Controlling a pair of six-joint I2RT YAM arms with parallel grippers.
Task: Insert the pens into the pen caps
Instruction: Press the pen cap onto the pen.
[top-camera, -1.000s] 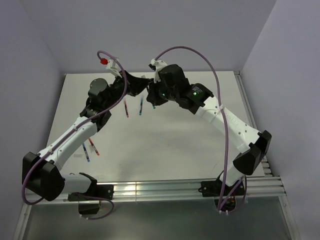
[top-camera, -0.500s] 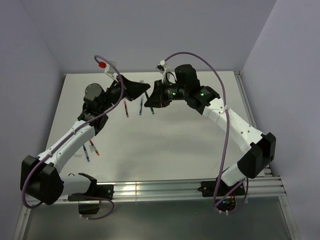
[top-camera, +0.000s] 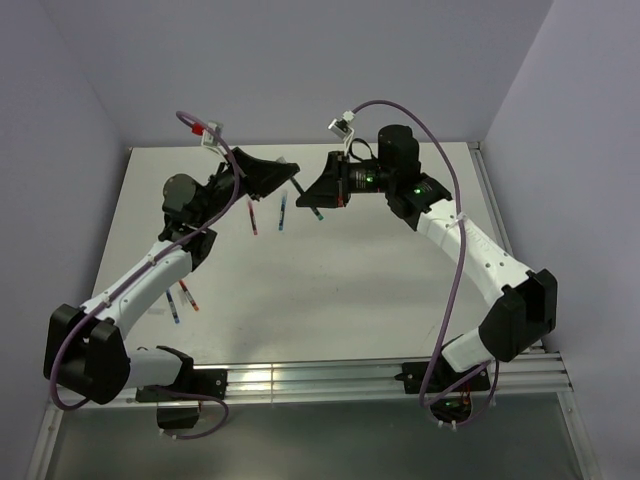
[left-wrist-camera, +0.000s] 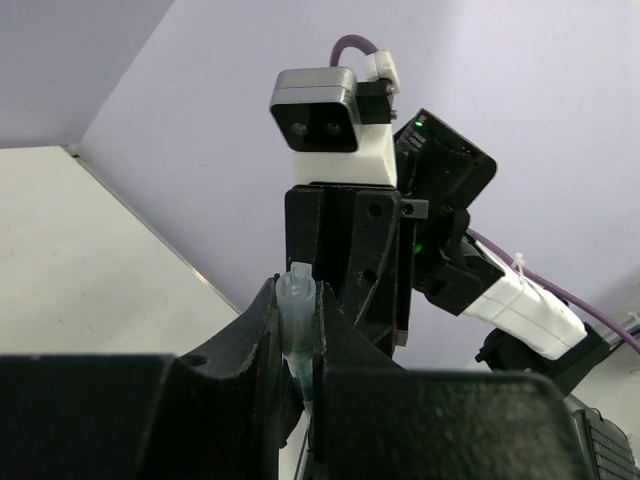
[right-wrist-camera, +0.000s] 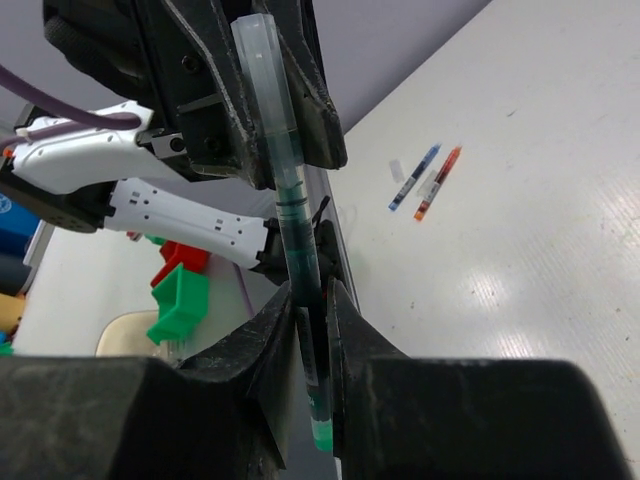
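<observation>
Both grippers hang above the far middle of the table, tip to tip. My left gripper (top-camera: 288, 178) (left-wrist-camera: 298, 305) is shut on a clear, green-tinted pen cap (left-wrist-camera: 297, 312) that stands upright between its fingers. My right gripper (top-camera: 313, 196) (right-wrist-camera: 308, 300) is shut on a green pen (right-wrist-camera: 300, 250). The pen's front end reaches into that pen cap (right-wrist-camera: 263, 80) between the left gripper's fingers. In the top view the pen's dark shaft shows between the grippers and its green rear end (top-camera: 319, 214) below the right gripper; the cap is hidden there.
A red pen (top-camera: 252, 217) and a blue pen (top-camera: 282, 212) lie on the table under the grippers. Two more pens, blue (right-wrist-camera: 413, 178) and red (right-wrist-camera: 438, 183), lie near the left arm (top-camera: 181, 298). A metal rail (top-camera: 300, 378) edges the front.
Both wrists have tilted up and the grippers have risen. The right forearm has drawn back to the right. Both grips hold as before.
</observation>
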